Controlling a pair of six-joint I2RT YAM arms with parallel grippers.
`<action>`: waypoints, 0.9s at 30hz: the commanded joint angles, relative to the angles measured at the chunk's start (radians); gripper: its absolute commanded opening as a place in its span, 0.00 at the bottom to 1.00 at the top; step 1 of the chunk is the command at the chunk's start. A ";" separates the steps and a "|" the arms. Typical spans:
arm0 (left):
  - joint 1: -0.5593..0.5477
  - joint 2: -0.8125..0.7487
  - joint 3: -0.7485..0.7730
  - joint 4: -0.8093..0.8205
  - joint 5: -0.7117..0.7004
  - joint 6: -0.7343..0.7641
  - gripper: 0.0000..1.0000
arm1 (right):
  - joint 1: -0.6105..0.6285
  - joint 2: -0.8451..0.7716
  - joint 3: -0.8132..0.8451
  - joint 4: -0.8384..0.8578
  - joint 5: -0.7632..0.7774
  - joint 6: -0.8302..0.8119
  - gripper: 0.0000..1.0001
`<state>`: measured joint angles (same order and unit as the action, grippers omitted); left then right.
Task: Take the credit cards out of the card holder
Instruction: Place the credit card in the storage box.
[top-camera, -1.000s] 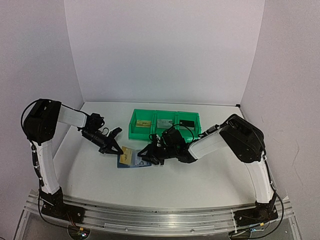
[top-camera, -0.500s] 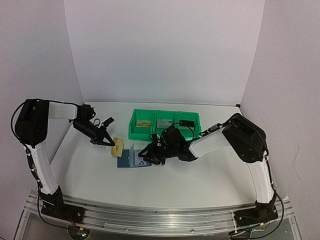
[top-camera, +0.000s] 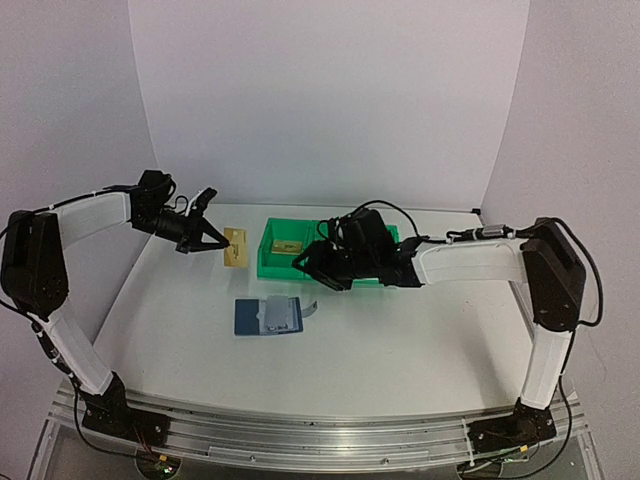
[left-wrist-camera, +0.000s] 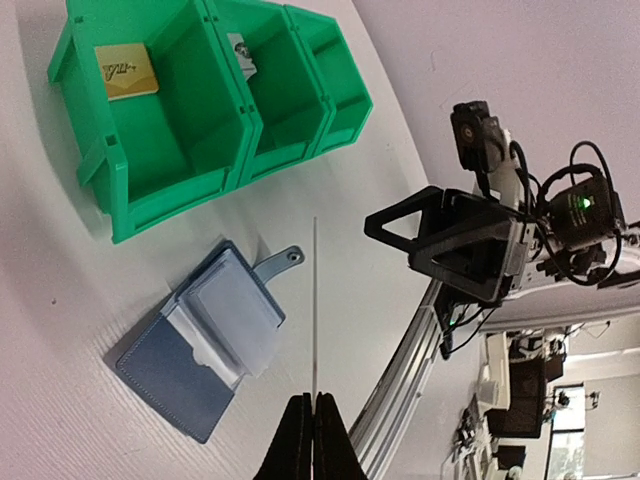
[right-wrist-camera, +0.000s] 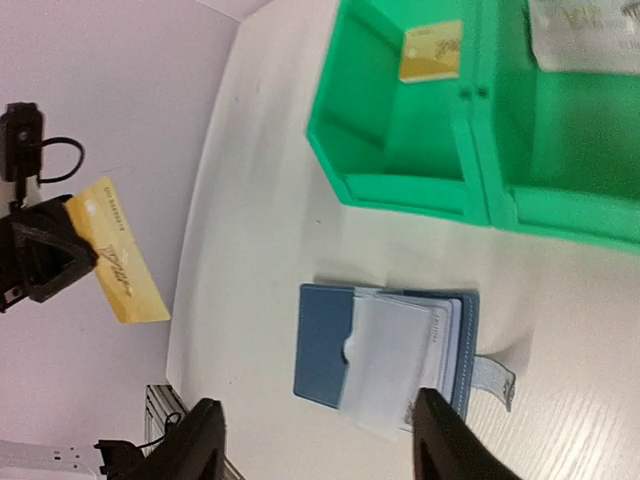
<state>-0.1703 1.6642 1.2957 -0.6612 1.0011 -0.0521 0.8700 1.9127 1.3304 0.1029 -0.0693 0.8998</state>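
Observation:
The blue card holder (top-camera: 268, 315) lies open and flat on the table, its clear sleeves fanned out (right-wrist-camera: 400, 360). My left gripper (top-camera: 216, 243) is shut on a gold credit card (top-camera: 235, 247), held in the air left of the green bins; in the left wrist view the gold card (left-wrist-camera: 315, 300) shows edge-on above the pinched fingertips (left-wrist-camera: 312, 402). My right gripper (top-camera: 314, 270) hovers open above the holder, in front of the bins, with nothing between its fingers (right-wrist-camera: 318, 440). Another gold card (right-wrist-camera: 432, 52) lies in the left bin and a silver card (right-wrist-camera: 585, 25) in the middle bin.
Three joined green bins (top-camera: 272, 266) stand behind the holder at the table's middle. The right arm crosses over the right-hand bin and hides its inside. White walls close in the table at the back and both sides.
My left gripper has drawn the gold card out of the holder and carried it up and back to the left. My right gripper has let go of the holder, opened and risen toward the bins.

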 joint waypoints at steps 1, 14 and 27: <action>-0.003 -0.077 0.002 0.152 0.065 -0.211 0.00 | -0.002 -0.032 0.156 -0.040 -0.081 -0.175 0.77; -0.036 -0.259 -0.141 0.549 0.156 -0.529 0.00 | 0.023 0.131 0.393 0.118 -0.342 -0.098 0.84; -0.070 -0.267 -0.160 0.560 0.167 -0.533 0.00 | 0.022 0.178 0.373 0.326 -0.469 0.013 0.30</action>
<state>-0.2288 1.4242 1.1374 -0.1374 1.1398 -0.5862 0.8928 2.0968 1.7073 0.2866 -0.4928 0.8690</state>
